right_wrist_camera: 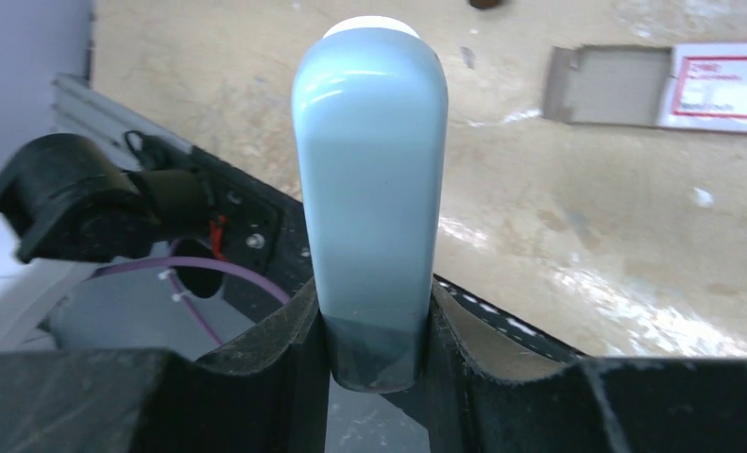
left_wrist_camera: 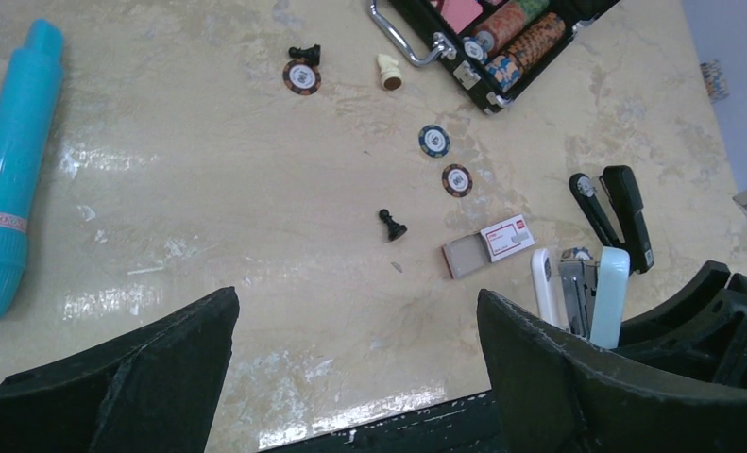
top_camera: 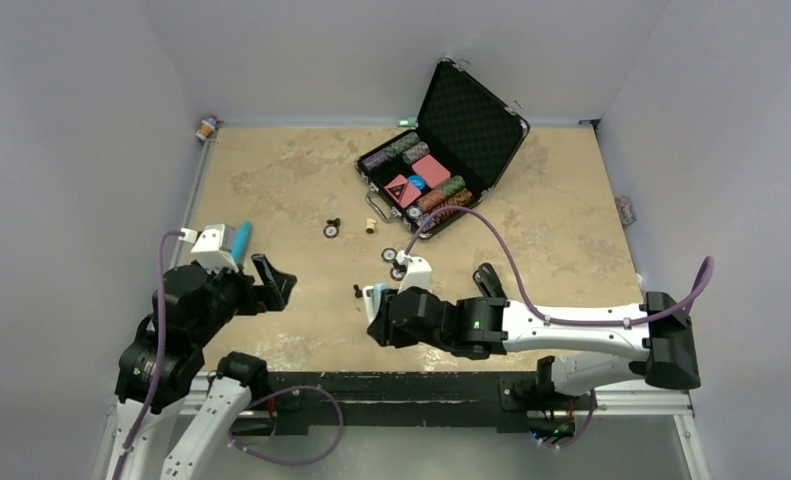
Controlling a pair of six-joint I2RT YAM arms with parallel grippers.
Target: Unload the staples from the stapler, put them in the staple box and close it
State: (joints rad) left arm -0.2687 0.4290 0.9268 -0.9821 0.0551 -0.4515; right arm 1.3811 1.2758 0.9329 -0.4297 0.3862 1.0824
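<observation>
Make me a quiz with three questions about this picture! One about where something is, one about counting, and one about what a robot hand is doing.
1. Where is the black stapler?
A. on the table
B. up on the wall
C. on top of a robot arm

2. How many poker chips lie loose on the table?
A. one
B. six
C. three

3. What is the right gripper doing?
A. hanging wide open
B. squeezing a pale teal piece
C. holding a chess pawn

Answers:
1 A, it lies flat on the table near the small cardboard box.
2 C, three round chips sit outside the open case.
3 B, its fingers press on both sides of the teal piece.
</observation>
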